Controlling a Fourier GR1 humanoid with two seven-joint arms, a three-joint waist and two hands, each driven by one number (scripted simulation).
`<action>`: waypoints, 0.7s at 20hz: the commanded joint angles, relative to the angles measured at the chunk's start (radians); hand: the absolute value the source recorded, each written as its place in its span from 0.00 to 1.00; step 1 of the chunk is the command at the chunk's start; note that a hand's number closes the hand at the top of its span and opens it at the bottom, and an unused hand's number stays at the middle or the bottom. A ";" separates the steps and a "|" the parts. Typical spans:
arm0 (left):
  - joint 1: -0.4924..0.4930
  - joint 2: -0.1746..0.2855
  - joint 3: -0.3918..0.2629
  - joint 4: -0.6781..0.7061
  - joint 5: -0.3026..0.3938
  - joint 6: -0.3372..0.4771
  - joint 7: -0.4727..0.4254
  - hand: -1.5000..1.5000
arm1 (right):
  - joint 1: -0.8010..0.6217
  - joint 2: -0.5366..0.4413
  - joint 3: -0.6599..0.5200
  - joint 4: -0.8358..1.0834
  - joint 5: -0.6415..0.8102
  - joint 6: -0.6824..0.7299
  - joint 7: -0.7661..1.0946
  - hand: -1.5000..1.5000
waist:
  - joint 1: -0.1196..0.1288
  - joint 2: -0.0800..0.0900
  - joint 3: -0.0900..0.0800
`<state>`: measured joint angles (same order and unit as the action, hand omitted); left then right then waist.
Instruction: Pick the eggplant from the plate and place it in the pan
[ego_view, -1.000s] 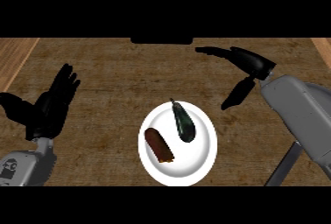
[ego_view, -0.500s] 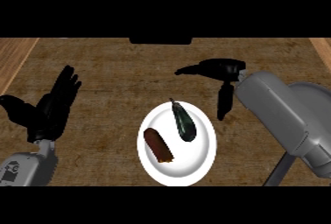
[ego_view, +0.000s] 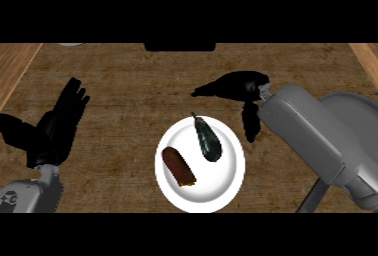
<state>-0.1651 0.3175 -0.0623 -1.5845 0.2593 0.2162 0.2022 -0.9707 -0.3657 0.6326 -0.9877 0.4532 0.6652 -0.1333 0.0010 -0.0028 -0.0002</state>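
A brown, wood-grained counter (ego_view: 133, 85) fills the view. On it, low in the middle, sits a white plate (ego_view: 215, 186). The eggplant (ego_view: 209, 143), dark and slender, lies on the plate's upper right part with its stem toward the far rim. A brown roll-shaped food (ego_view: 179, 166) lies beside it to the left.

The right robot hand (ego_view: 238, 84) hovers just beyond the plate's far right edge. Its fingers are spread and hold nothing, and one digit hangs down beside the rim. The left robot hand (ego_view: 57, 125) rests open at the view's left, fingers up.

This looks like the approach step, with nothing grasped yet. Next, the right robot hand should come down over the eggplant and close round it without touching the brown food. It can then carry the eggplant to the grey round shape (ego_view: 179, 46) behind the right arm, which is probably the pan, though only part of it shows.
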 joint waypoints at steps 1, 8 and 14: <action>-0.002 0.030 0.068 0.049 0.046 -0.077 -0.035 0.50 | 0.029 0.003 0.013 -0.073 0.087 -0.014 0.047 0.00 | -0.001 0.002 0.000; 0.005 -0.024 0.030 0.010 -0.025 -0.048 -0.007 0.50 | 0.008 0.128 -0.086 -0.020 0.156 -0.003 0.074 0.00 | 0.010 0.004 0.000; -0.060 -0.029 0.049 0.013 -0.038 -0.034 0.068 0.50 | 0.167 0.165 -0.043 -0.166 0.231 0.027 0.197 0.00 | -0.003 0.001 0.000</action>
<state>-0.1809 0.2843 -0.0222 -1.5664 0.2260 0.1786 0.2127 -0.8847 -0.2218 0.5601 -1.1098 0.6321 0.6961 0.0257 0.0028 -0.0011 -0.0003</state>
